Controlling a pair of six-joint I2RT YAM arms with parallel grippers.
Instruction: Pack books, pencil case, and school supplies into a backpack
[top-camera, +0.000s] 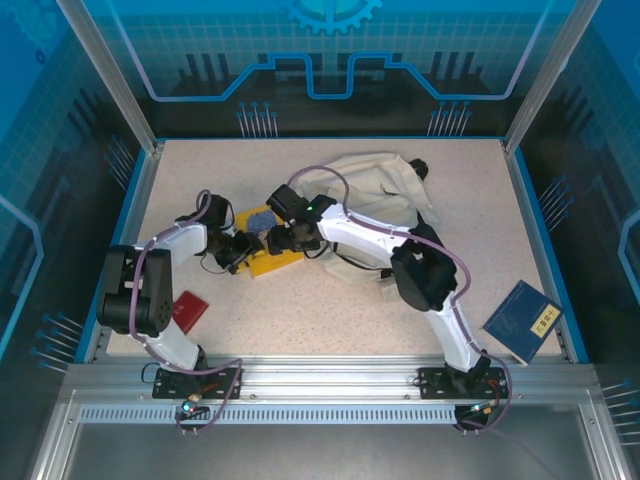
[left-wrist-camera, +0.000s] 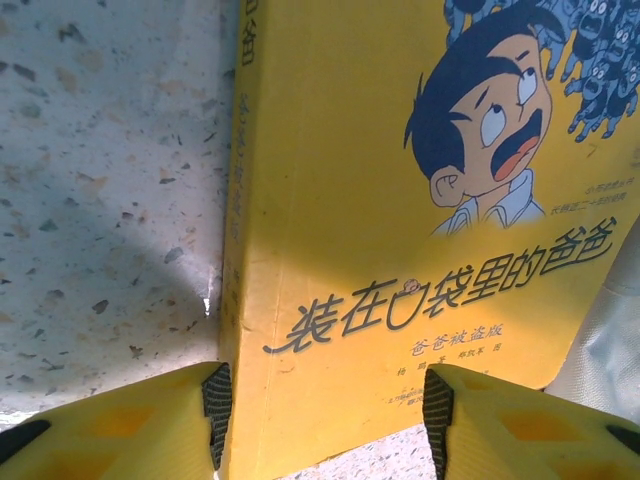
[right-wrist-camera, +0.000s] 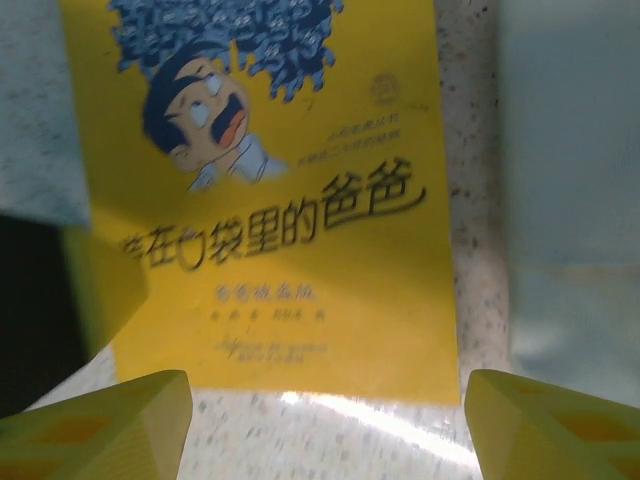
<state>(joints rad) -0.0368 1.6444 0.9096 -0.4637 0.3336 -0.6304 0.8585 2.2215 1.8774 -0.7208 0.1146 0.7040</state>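
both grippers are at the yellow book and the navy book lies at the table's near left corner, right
No. The navy book lies at the near right corner, as the top external view shows. The left gripper and right gripper are at the yellow book.

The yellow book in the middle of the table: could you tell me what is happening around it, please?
Both arms reach to the yellow book, lying flat on the table beside the cream backpack. The left gripper and the right gripper hang over it, jaws open, neither holding it. A navy book lies apart near the right arm's base.
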